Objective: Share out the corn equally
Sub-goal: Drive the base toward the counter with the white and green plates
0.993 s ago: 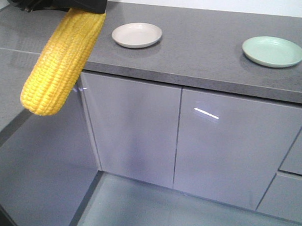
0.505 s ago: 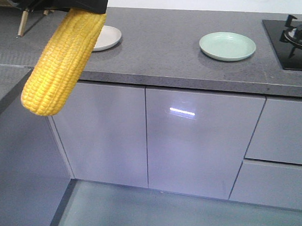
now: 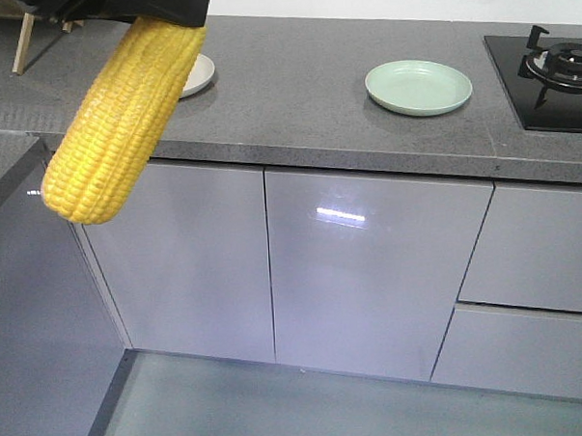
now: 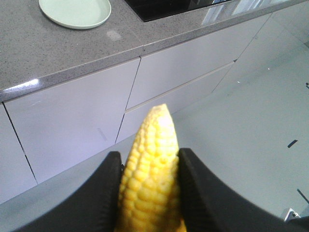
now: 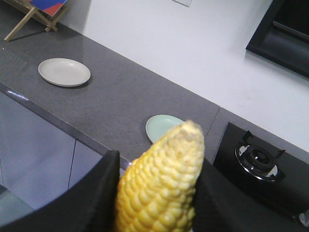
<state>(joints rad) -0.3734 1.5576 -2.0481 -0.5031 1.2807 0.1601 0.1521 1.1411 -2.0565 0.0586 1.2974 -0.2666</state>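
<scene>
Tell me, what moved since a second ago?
The front view shifted right along the counter: the green plate and beige plate slid left in the picture, and the stove came into view. Nothing was grabbed or dropped. The left tool stays shut on its corn, and both plates stay empty.

The grey speckled stone table is bare between the round cream plate and the round pale-green plate. A black gas hob closes its right end, a wooden easel stand its far left corner. A long yellow corn cob juts ahead of the left hand, a second yellow cob ahead of the right hand.
</scene>
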